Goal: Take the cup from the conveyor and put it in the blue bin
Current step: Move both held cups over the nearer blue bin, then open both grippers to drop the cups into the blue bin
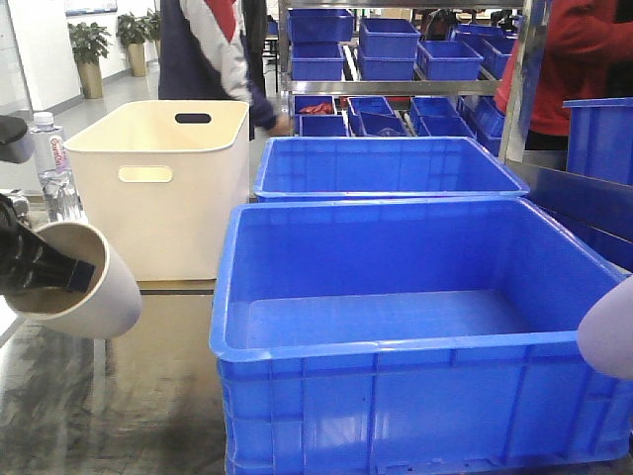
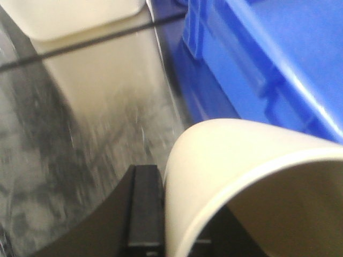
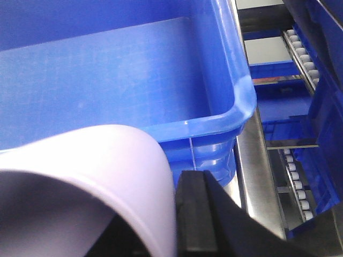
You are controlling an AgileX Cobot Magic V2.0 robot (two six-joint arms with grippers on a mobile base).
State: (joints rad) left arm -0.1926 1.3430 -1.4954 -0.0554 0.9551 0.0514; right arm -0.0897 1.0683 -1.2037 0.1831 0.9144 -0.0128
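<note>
The big blue bin (image 1: 415, 346) stands front and centre, with nothing in it. My left gripper (image 1: 71, 277) is shut on the rim of a cream cup (image 1: 94, 282), held tilted above the steel table just left of the bin. In the left wrist view one black finger (image 2: 144, 209) presses the cream cup's (image 2: 241, 155) outer wall, with the bin's wall (image 2: 278, 64) beyond. My right gripper (image 3: 161, 235) is shut on a lavender cup (image 3: 96, 160), with one finger (image 3: 198, 214) outside the wall, by the bin's right corner rim (image 3: 236, 107). That cup shows at the front view's right edge (image 1: 608, 341). The conveyor is out of view.
A cream-white tub (image 1: 158, 188) with handle cutouts stands behind on the left, with a water bottle (image 1: 51, 163) beside it. A second blue bin (image 1: 386, 168) sits behind the first. Shelves of small blue bins (image 1: 396, 49) and two people stand at the back. A roller rack (image 3: 300, 53) is to the right.
</note>
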